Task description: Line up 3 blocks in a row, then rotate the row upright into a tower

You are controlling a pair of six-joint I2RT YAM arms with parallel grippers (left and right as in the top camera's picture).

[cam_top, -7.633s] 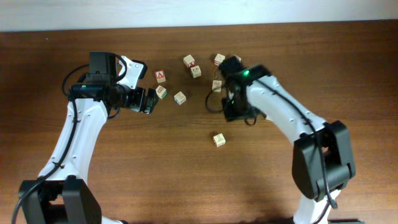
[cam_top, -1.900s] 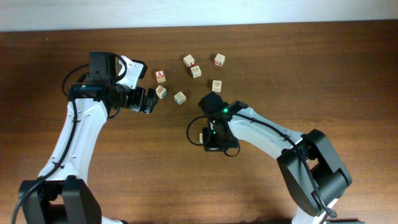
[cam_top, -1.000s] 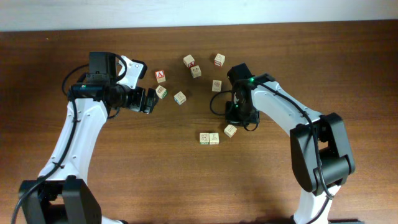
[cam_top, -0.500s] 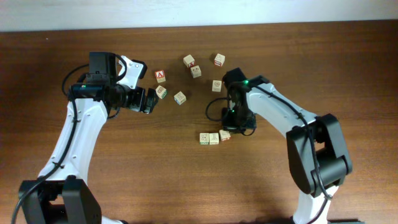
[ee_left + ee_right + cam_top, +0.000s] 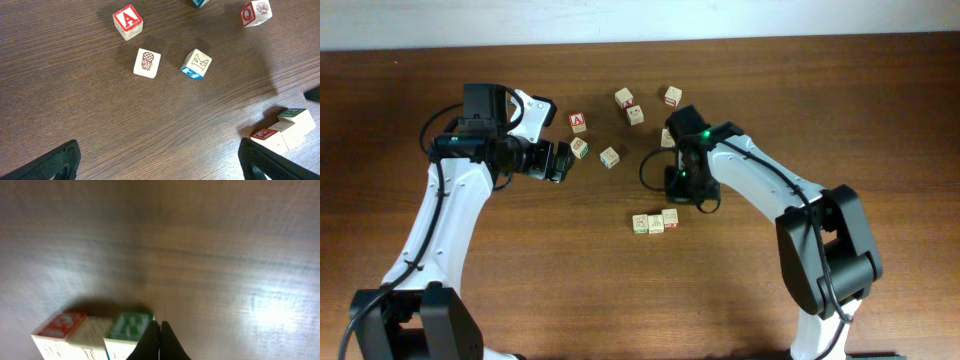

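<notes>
Three pale blocks lie in a touching row: the left block (image 5: 640, 225), the middle block (image 5: 656, 224) and the right block (image 5: 670, 217). In the right wrist view the nearest block (image 5: 131, 325) shows a green-framed side, and the far one (image 5: 65, 322) a red-printed side. My right gripper (image 5: 684, 196) (image 5: 159, 341) is shut and empty, its tips just right of the green-sided block. The left wrist view catches the row (image 5: 292, 130) at lower right. My left gripper (image 5: 565, 158) (image 5: 160, 167) hangs wide open over bare wood, far left of the row.
Loose cubes lie at the back: a red "A" cube (image 5: 578, 122) (image 5: 127, 21), a pineapple-print cube (image 5: 580, 147) (image 5: 147, 62), a blue-sided cube (image 5: 609, 156) (image 5: 196, 64), and others (image 5: 624, 97) (image 5: 635, 114) (image 5: 673, 95) (image 5: 667, 137). The right arm reaches across the table's middle.
My shut right gripper swept left and pushed the third block against the other two; the row slid slightly left. The left arm has not moved.
</notes>
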